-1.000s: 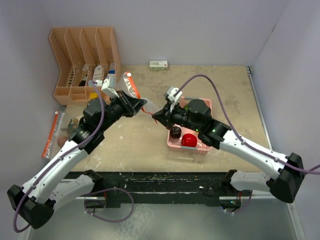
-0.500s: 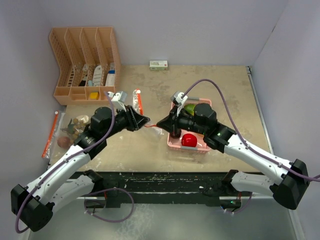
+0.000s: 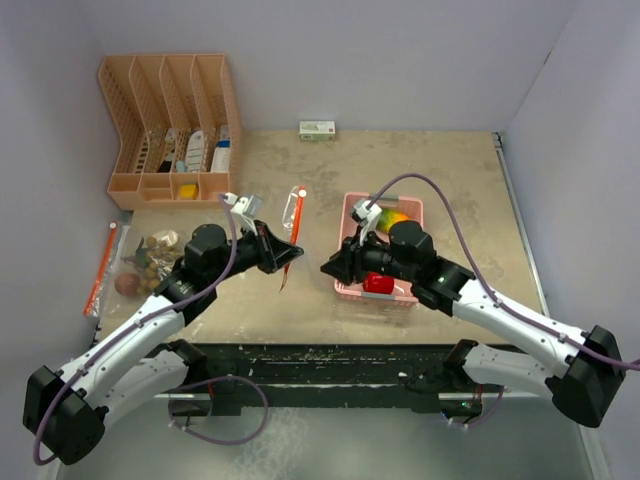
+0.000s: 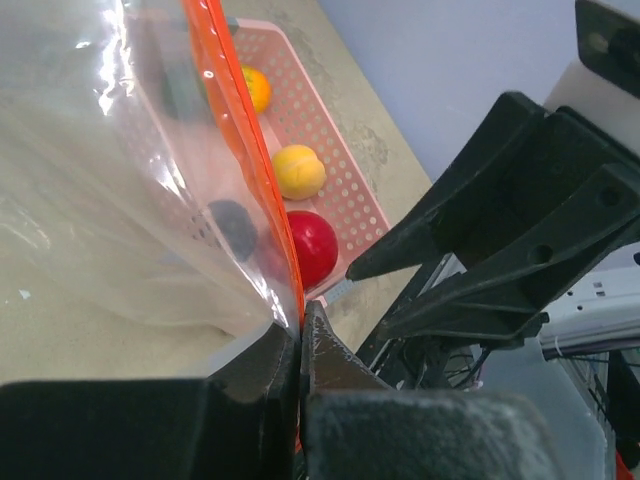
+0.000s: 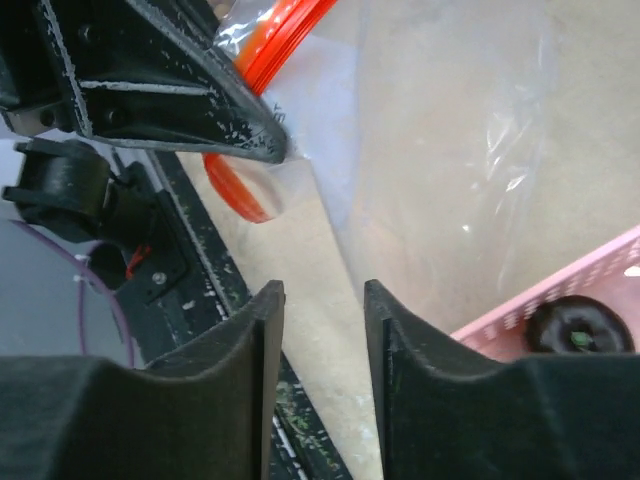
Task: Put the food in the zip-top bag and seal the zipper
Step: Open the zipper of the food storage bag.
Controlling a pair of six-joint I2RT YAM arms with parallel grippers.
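My left gripper (image 3: 293, 252) is shut on the orange zipper edge (image 4: 243, 140) of a clear zip-top bag (image 3: 294, 215), which stretches away from it over the table. My right gripper (image 3: 328, 268) is open and empty, just right of the bag and apart from it; its fingers (image 5: 250, 340) frame bare table. The bag (image 5: 450, 140) and the left finger (image 5: 170, 90) show in the right wrist view. Food lies in the pink basket (image 3: 352, 285): a red apple (image 3: 378, 284), a mango (image 3: 392, 217), a lemon (image 4: 298, 170) and a dark ball (image 5: 575, 325).
A second bag (image 3: 105, 265) with tan balls (image 3: 160, 242) and a brown ball (image 3: 125, 283) lies at the far left. An orange desk organizer (image 3: 170, 130) stands at the back left. A small box (image 3: 317, 129) sits by the back wall.
Both grippers have come down and toward the near edge. The left one carried the bag to the right. The right gripper now stands apart from the bag, beside the basket.
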